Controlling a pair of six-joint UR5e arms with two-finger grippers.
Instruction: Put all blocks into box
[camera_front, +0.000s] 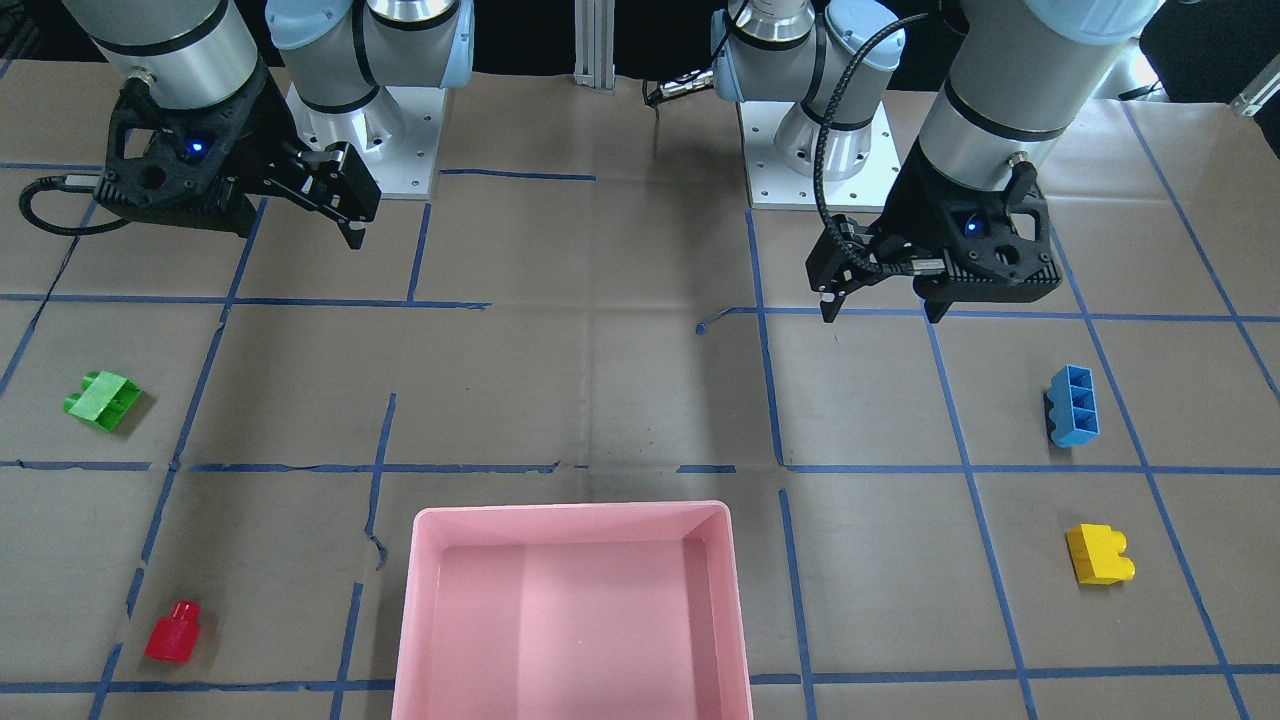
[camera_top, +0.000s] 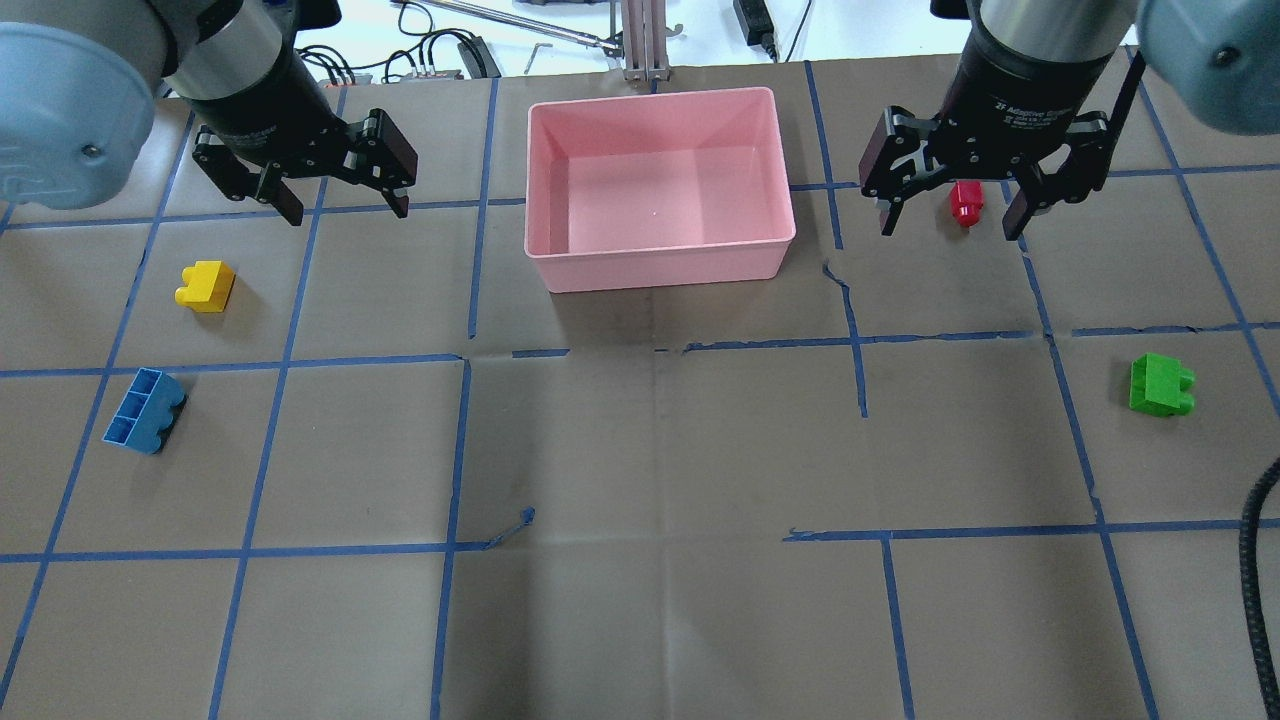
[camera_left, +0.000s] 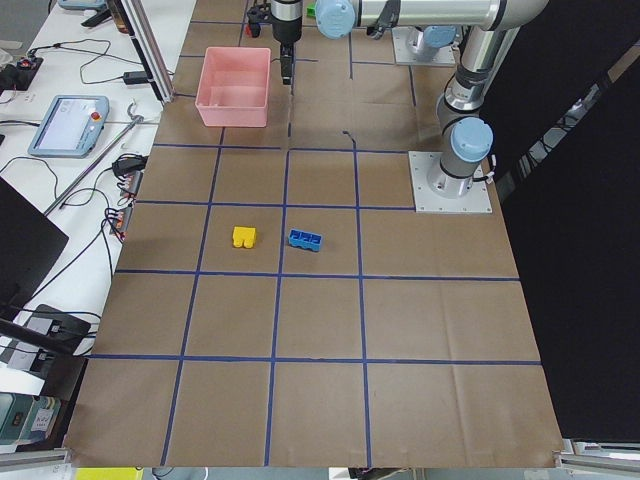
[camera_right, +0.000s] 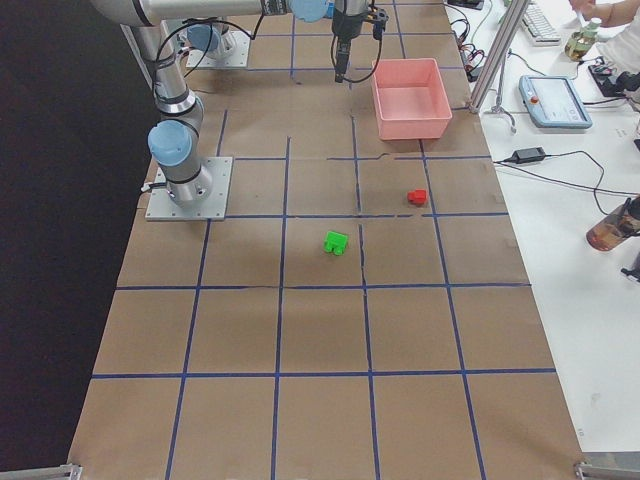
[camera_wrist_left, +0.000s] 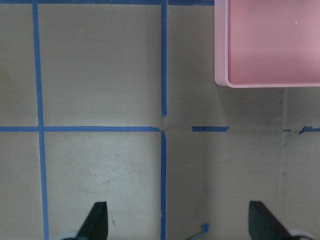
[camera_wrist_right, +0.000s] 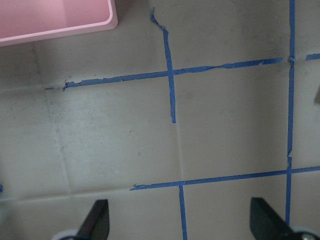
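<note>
Brown-papered, the table (camera_top: 650, 450) is gridded with blue tape (camera_top: 458, 450). Both arms hang above it with jaws spread wide, holding nothing. The left gripper (camera_top: 347, 208) is off the box's left side and the right gripper (camera_top: 950, 228) off its right side.

Overhead, the red one-stud brick (camera_top: 966, 203) seems framed by the right gripper's jaws. The front-facing camera, though, puts it on the table well apart from that gripper. The right wrist camera shows tape lines and a corner of the box; the left wrist camera likewise catches a box corner.

The box (camera_top: 660, 268) is a shallow pink tray with low walls and rounded corners. It sits midway along the table's edge farthest from the robot.

All four bricks lie outside it. The yellow two-stud (camera_top: 205, 286) and the blue three-stud (camera_top: 145, 410), hollow cells up, are on the left. The green two-stud (camera_top: 1160, 384) is on the right, nearer the robot than the red.
</note>
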